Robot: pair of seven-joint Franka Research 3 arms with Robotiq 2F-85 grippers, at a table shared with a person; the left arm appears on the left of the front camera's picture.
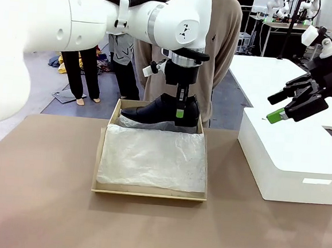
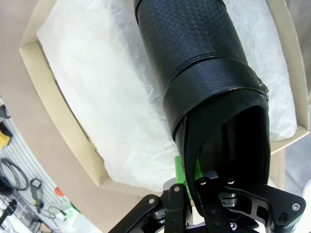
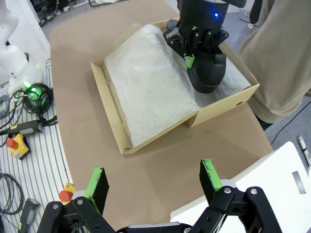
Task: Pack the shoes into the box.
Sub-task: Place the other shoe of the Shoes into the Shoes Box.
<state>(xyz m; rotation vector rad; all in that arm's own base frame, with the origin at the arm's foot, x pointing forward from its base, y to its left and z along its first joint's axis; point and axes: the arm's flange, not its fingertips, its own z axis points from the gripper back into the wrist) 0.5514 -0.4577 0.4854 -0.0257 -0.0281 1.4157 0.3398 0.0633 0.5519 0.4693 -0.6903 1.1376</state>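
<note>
— What's closest to the lens in the front view?
— The left arm (image 1: 48, 11). Its thick white link takes up the upper left of the frame, then bends down toward the centre.

— And its fingers?
— The left gripper (image 1: 180, 111) points straight down just above centre, closed almost completely on the back rim of a glossy black shoe (image 1: 155, 109). In the left wrist view the leather edge runs up between the fingers at the bottom of the frame, with a green pad (image 2: 180, 167) pressed against its outer side.

— Where is the shoe?
— Over the far end of the box (image 1: 149, 190), in the middle of the frame. Its toe points to picture left and its heel sits under the gripper. The white tissue paper (image 1: 152, 157) lining the box lies below it. I cannot tell whether the sole rests on the paper.

— And the box?
— Tan cardboard, sitting open on the brown table (image 1: 33, 205). The right wrist view shows it in the upper half of the frame, with the shoe's heel end at its upper right.

— The other arm?
— The right gripper (image 1: 276, 106) hangs at the right edge, above a large white box (image 1: 289, 168). Its fingers are spread wide with nothing between them. In its own view the two green pads (image 3: 210, 177) stand well apart at the bottom, above bare tabletop.

— Anyone nearby?
— A person (image 1: 224, 42) in a beige top stands behind the box at top centre
</note>
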